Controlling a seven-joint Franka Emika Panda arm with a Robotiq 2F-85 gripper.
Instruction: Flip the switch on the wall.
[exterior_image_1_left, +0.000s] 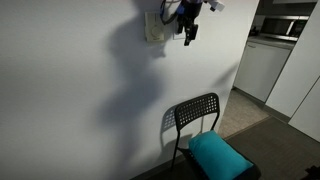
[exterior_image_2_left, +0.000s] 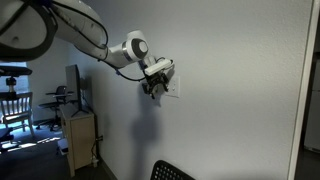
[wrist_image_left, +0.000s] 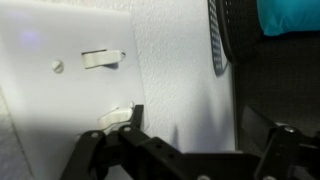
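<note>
The switch is a white wall plate (wrist_image_left: 60, 95) with two small toggles, one upper (wrist_image_left: 103, 58) and one lower (wrist_image_left: 115, 117). It sits on the plain white wall (wrist_image_left: 180, 70). It also shows in both exterior views (exterior_image_1_left: 153, 28) (exterior_image_2_left: 173, 88). My gripper (wrist_image_left: 193, 118) is open against the wall. One fingertip touches the side of the lower toggle, and the other finger is far off over bare wall. In both exterior views the gripper (exterior_image_1_left: 188, 30) (exterior_image_2_left: 154, 90) is right at the plate. Nothing is held.
A black mesh chair (exterior_image_1_left: 195, 115) with a teal cushion (exterior_image_1_left: 217, 155) stands by the wall below the switch, and its top shows in an exterior view (exterior_image_2_left: 170, 172). White cabinets (exterior_image_1_left: 262, 65) stand further along. A small cabinet with a monitor (exterior_image_2_left: 78, 130) stands beside the arm.
</note>
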